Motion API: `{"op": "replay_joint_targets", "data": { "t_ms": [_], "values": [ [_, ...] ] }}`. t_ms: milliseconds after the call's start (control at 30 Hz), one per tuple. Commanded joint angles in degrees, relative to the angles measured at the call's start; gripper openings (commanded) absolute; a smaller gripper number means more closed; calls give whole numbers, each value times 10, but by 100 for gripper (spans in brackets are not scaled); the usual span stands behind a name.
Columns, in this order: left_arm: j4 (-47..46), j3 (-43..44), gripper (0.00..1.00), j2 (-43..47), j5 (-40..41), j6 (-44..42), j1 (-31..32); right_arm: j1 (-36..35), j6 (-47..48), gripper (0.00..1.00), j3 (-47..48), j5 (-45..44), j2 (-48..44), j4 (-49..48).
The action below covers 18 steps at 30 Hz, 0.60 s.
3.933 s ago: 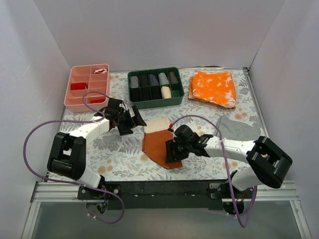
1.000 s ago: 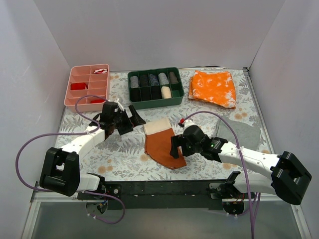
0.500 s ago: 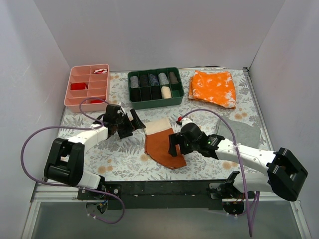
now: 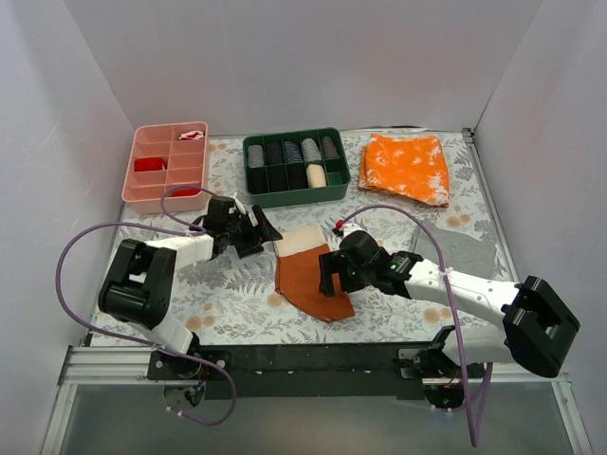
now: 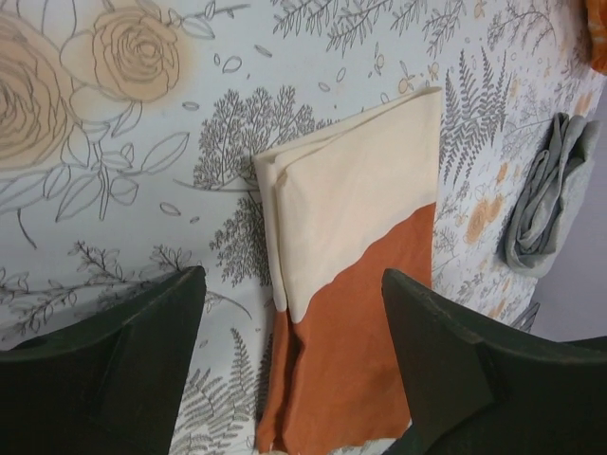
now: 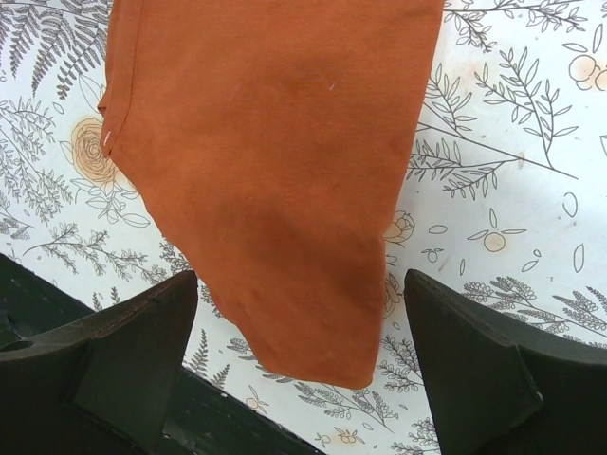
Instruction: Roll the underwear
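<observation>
Floral counter (image 4: 218, 294): the underwear (image 4: 305, 275) lies flat at near centre, cream band at its far end, rust-brown part running toward the near edge. Right tool (image 4: 327, 277) sits over the rust part's right edge, jaws spread wide, nothing between them. Left tool (image 4: 264, 232) is just left of the cream band's far-left corner, jaws likewise apart and empty.

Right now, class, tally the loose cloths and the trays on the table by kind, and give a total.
Cloths: 3 (underwear, orange speckled cloth, grey cloth)
Compartment trays: 2 (pink tray, green tray)
Total: 5
</observation>
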<state>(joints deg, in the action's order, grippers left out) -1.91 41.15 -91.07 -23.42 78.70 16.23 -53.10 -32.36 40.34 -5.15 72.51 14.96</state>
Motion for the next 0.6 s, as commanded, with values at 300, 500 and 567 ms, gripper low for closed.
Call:
{"op": "replay_joint_targets", "data": {
  "t_ms": [300, 500, 567],
  "values": [
    [-146, -13, 52, -62, -24, 26, -3, 1, -10, 96, 29, 8, 0, 17],
    [-147, -11, 44, -68, -24, 18, -3, 0, -13, 95, 31, 13, 3, 15],
    [-150, -12, 41, -71, -23, 16, -3, 0, -14, 95, 31, 17, 4, 12]
  ]
}}
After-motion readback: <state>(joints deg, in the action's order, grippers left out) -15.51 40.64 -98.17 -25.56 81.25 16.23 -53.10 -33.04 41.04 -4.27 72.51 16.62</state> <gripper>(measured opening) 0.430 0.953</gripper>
